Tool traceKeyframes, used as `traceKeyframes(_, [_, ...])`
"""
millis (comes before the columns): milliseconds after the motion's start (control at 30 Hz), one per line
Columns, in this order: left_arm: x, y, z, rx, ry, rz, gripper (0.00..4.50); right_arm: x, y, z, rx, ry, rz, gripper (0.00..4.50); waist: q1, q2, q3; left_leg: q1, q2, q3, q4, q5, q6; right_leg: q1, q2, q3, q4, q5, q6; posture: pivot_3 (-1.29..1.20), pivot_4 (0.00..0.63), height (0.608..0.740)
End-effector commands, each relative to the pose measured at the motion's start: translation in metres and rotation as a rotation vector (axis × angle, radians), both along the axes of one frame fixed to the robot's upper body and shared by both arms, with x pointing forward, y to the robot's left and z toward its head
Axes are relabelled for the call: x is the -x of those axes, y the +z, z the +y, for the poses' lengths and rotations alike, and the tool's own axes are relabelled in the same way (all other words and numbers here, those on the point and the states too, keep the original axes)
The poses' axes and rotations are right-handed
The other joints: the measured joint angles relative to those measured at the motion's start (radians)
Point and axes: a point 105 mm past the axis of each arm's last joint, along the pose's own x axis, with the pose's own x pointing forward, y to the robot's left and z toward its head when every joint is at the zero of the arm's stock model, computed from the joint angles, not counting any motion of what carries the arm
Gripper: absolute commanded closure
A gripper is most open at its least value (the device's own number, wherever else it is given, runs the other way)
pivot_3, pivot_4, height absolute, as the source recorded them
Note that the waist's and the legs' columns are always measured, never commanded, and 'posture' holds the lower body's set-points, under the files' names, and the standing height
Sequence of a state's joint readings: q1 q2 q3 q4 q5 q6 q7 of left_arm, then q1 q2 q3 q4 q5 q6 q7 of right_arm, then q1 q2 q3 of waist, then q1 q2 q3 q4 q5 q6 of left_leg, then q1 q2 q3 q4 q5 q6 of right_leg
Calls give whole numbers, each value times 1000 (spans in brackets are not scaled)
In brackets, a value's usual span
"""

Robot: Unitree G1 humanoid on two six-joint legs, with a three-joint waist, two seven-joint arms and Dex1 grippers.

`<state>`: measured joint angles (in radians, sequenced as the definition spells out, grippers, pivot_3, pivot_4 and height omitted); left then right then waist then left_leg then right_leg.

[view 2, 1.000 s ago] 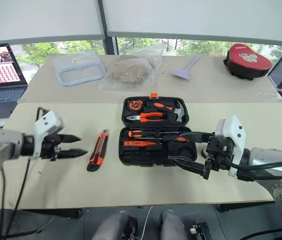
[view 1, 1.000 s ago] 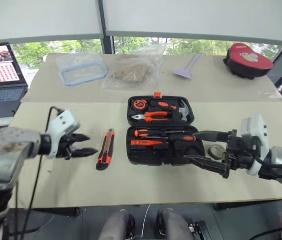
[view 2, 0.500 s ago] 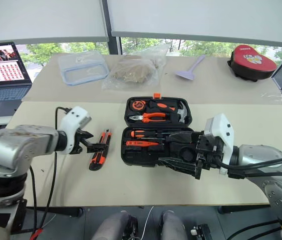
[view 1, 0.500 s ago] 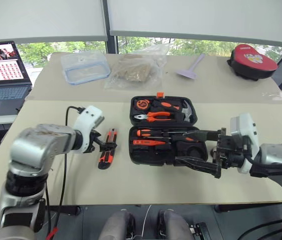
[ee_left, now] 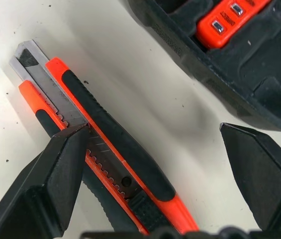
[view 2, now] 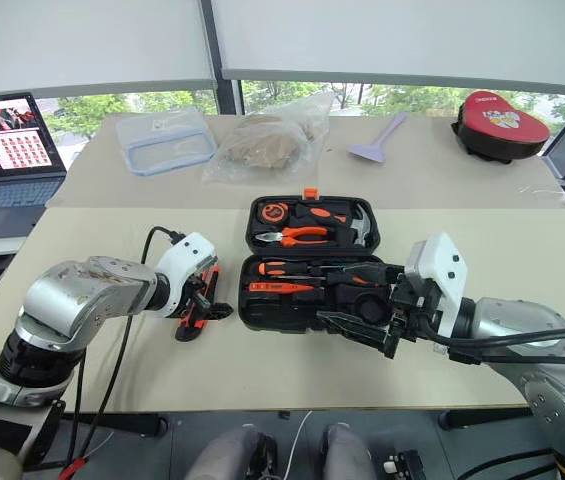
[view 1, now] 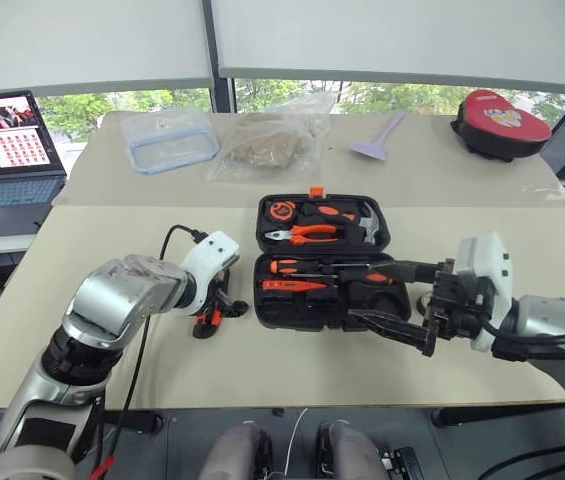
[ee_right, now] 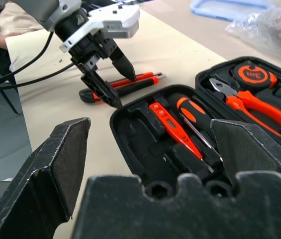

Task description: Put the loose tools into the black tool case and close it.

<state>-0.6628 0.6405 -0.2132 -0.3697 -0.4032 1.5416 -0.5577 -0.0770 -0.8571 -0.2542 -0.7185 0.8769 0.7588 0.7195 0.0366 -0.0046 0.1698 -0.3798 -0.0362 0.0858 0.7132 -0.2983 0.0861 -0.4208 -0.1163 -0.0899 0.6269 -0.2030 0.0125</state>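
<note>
The utility knife (ee_left: 110, 164) lies on the tabletop (view 1: 112, 230) just left of the open black tool case (view 1: 324, 262), its long axis running near to far, roughly parallel to the case's left wall.

The left gripper (view 1: 224, 300) is right over the knife, pointing down and toward the case. Its jaws are spread wide and hold nothing. In the left wrist view one finger tip (ee_left: 68, 149) sits at the knife's edge, about midway along the body, while the other hangs over bare tabletop between knife and case. So the jaws seem to straddle the knife across its width, the right way round for a pinch across the handle.

Inside the case, screwdrivers (view 1: 307, 275) lie in the near half, and pliers (view 1: 307, 232), a tape measure (view 1: 280, 209) and a hammer (view 1: 367, 218) in the far half.

The right gripper (view 1: 394, 298) hovers over the case's near right corner, jaws wide apart and empty, well away from the knife. The left arm is plainly the nearer one for this pick.
</note>
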Motion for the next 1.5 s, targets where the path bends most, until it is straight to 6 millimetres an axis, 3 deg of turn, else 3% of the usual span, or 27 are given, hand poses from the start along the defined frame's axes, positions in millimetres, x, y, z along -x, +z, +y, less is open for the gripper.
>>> traceKeyframes(33, [-9,22,8,45,74,-31,19,4,10,2,-17,7,-61,0,1,-1,0,-1,0,0,0,0,0,-1,0,0,0,0,0,0,150,728])
traceKeyframes(133, [-12,36,17,61,106,-62,19,5,9,3,-21,14,-56,0,1,-3,2,-6,0,-1,1,0,1,-4,1,-1,0,0,-1,0,150,728])
traceKeyframes(300, [-8,25,39,9,173,-37,19,3,8,4,-29,16,-54,0,-2,-3,2,-5,0,-1,0,2,4,-4,2,-2,-2,0,-1,0,150,728])
traceKeyframes(433, [2,5,27,22,123,39,19,2,5,7,-41,20,-50,0,3,-4,3,-5,0,-1,0,2,3,-3,1,-2,-3,0,-1,0,150,728])
traceKeyframes(667, [2,-23,18,-31,138,105,19,0,7,8,-45,21,-54,0,10,-5,2,-4,-2,-2,1,0,0,-1,0,-2,-2,0,0,0,150,728])
traceKeyframes(767, [7,-33,23,-50,142,125,752,1,9,6,-51,10,-57,0,10,-3,1,-2,-2,-2,0,0,0,0,0,-2,-2,0,0,0,150,728])
traceKeyframes(967, [3,-22,38,-78,102,81,2859,2,6,1,-29,-9,-58,0,2,-3,1,-2,-1,-2,-1,0,0,-1,0,-1,-2,0,-1,0,150,728])
traceKeyframes(1100, [-18,25,38,-27,-155,-134,2880,3,2,-4,3,-9,-42,0,-1,-3,1,-3,0,-1,-1,1,-1,-3,1,-2,-2,0,-2,0,150,728])
traceKeyframes(1200, [-16,67,17,43,-530,-274,2890,9,-4,-12,38,1,13,0,5,-5,3,-7,0,-1,-1,1,-1,-5,1,-4,-2,-1,-4,0,150,728])
traceKeyframes(1267, [-11,78,1,91,-711,-289,2890,9,-6,-17,65,-8,20,0,13,-5,3,-9,0,-2,0,1,-1,-5,0,-7,-3,-1,-4,0,150,728])
traceKeyframes(1400, [-7,73,-42,92,-1003,-261,2890,7,-5,-28,93,-45,3,0,14,-4,2,-9,-2,-2,0,2,0,0,1,-7,-13,2,-2,0,150,728])
traceKeyframes(1500, [-8,65,-76,94,-1090,-227,2890,8,-6,-30,97,-59,2,0,11,-5,3,-12,-3,-1,0,8,12,-1,3,-7,-14,3,0,0,150,728])
